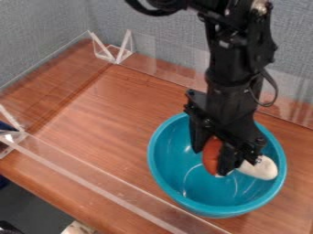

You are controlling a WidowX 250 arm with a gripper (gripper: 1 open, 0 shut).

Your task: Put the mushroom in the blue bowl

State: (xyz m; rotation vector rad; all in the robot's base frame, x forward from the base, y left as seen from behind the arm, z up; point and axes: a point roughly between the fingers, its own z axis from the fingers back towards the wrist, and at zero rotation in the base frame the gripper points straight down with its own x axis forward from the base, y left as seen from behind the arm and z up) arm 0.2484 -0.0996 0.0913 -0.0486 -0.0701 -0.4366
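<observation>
While gripped (end effector [221, 157]): mushroom [244, 166] inside blue bowl [171, 160]

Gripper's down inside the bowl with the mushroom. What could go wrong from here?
1. The gripper is shut on the mushroom low inside the blue bowl; lifting before opening would probably carry it back out.
2. The fingers sit close to the bowl's wall, so a sideways retreat may nudge or tip the bowl.
</observation>
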